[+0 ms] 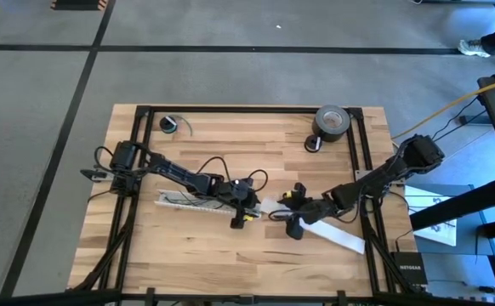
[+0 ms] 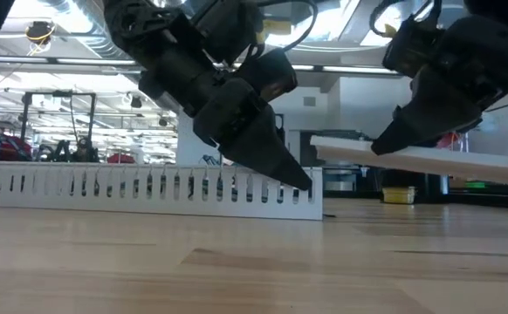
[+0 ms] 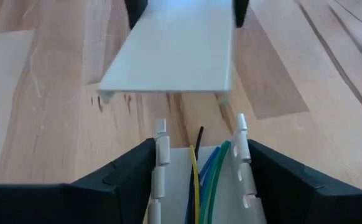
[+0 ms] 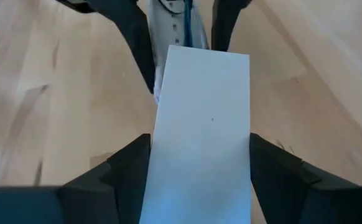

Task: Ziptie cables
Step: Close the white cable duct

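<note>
A white slotted duct (image 1: pixel 188 204) lies on the table left of centre, and the cables (image 3: pixel 203 180) (thin yellow, green, blue and black wires) lie inside it. My left gripper (image 3: pixel 199 168) is shut on the duct's right end. My right gripper (image 4: pixel 199 155) is shut on a flat white cover strip (image 1: pixel 332 234). The strip's free end hangs just beyond the duct's end (image 3: pixel 199 146). No ziptie is in view. My left gripper has the duct's right end between its two fingers, one on each slotted side wall (image 3: pixel 161 163). The fingers (image 2: pixel 280 166) slant down from the table's left and lie along the duct. The duct rests flat on the table. My right gripper pinches the cover strip across its width, one finger on each long edge (image 4: pixel 159 162), toward the strip's left end. The fingers slant down from the table's right, along the strip. The strip (image 2: pixel 446 157) is lifted and nearly level, its left end clear of the table.
A roll of dark tape (image 1: pixel 332 121) and a small ring (image 1: pixel 313 144) sit at the far right. A small round coil (image 1: pixel 171 125) lies at the far left. A black frame (image 1: pixel 247 110) runs round the tabletop. Bare wood lies along the near edge (image 1: pixel 230 263).
</note>
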You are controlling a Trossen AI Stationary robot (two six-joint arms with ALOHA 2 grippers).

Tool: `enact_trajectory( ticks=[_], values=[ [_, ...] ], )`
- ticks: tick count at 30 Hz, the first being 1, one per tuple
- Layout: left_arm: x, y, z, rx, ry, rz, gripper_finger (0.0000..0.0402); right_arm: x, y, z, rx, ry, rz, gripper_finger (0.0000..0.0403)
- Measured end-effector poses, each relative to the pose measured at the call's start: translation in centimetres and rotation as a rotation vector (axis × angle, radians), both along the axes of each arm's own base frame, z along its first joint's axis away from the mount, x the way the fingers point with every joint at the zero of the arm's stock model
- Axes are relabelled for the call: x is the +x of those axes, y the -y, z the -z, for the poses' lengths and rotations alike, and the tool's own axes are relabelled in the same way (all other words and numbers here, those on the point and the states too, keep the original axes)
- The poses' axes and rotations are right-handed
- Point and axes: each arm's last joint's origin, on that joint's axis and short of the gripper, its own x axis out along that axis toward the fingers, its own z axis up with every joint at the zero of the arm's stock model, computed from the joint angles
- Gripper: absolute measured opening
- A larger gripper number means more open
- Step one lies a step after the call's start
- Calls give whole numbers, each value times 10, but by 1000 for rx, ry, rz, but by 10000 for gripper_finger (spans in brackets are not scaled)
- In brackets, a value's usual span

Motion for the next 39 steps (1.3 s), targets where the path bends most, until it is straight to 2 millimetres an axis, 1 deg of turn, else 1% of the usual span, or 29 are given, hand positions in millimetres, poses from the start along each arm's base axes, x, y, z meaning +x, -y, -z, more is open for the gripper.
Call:
enact_trajectory(
  ticks=[4, 11, 16, 21, 28, 33, 39],
  values=[
    [0, 0, 0, 1, -6, 0, 223, 4, -3, 1, -1, 18, -75, 217],
    [0, 0, 0, 0, -8, 1, 225, 7, -3, 10, -39, 5, -74, 217],
    [0, 0, 0, 2, -9, 3, 225, 12, 3, 18, -29, -25, -103, 218],
    [-1, 0, 1, 2, -17, 0, 225, 16, 10, 19, -46, -35, -112, 218],
    [-1, 0, 2, 4, -19, -1, 225, 28, 12, 10, -119, -136, -172, 218],
    [-2, -1, 2, 5, -22, -1, 225, 38, 19, 0, -107, -202, -213, 218],
    [-1, -1, 2, 9, -18, -4, 225, 48, 31, -11, -80, -274, -206, 218]
  ],
)
